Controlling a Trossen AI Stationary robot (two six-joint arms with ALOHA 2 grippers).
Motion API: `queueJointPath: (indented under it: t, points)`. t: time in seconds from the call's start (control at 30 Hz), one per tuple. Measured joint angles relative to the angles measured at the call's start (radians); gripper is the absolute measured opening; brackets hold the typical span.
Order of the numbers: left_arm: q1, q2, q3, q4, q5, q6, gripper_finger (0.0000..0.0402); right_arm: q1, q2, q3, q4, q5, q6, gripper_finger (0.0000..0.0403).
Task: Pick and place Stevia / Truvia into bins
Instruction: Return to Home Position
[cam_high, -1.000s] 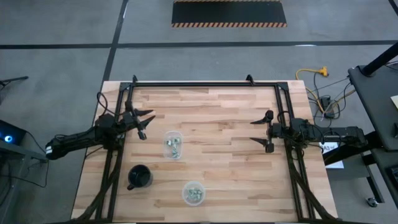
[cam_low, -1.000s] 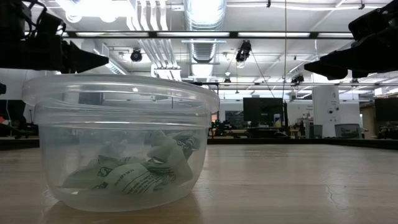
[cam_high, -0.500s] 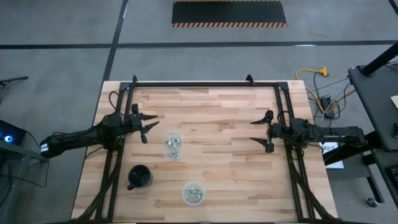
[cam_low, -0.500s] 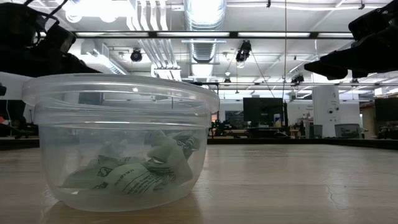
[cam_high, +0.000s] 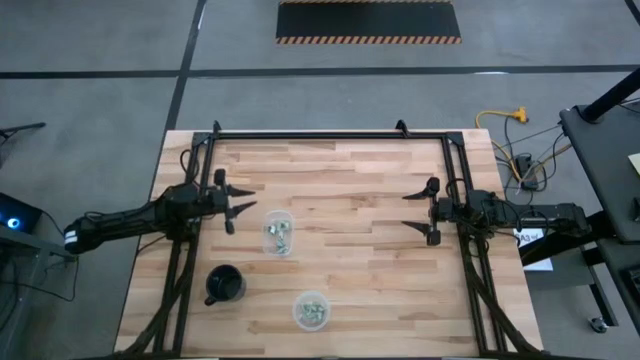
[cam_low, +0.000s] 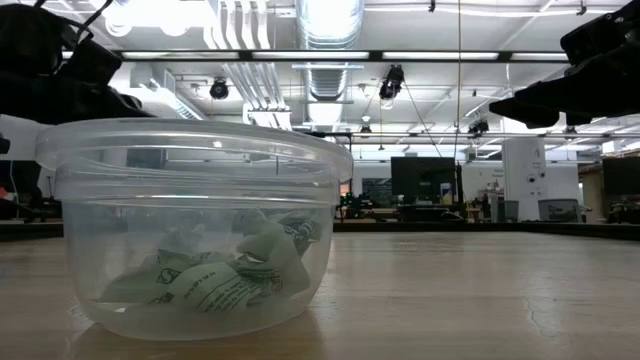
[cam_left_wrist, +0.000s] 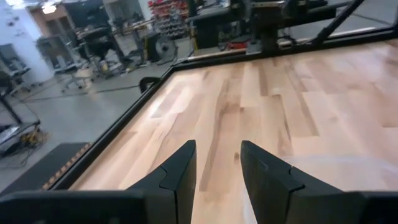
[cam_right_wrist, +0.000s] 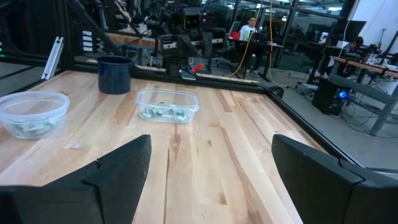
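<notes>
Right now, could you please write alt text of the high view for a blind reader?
From above, a wooden table holds a squarish clear container left of centre and a round clear container near the lower edge, both holding pale green packets, plus a black mug lower left. The left claw and right claw hover open at opposite sides.

Square bin (cam_high: 278, 232), round bin (cam_high: 311, 310) hold packets (cam_high: 279, 237); left hand (cam_high: 238, 206), right hand (cam_high: 418, 210) parted, opposite sides.

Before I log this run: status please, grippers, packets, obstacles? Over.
Left gripper open, empty, left side. Right gripper open, empty, right side. Packets inside squarish bin and round bin. Black mug stands apart, nothing blocking.
</notes>
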Motion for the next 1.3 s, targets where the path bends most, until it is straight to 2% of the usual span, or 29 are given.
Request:
queueJointPath:
  t: [1.3]
  points:
    - [0.0, 0.027, -0.003, 0.041, -0.019, -0.03, 0.0109, 0.0, 0.0, 0.0, 0.0, 0.0, 0.0, 0.0324]
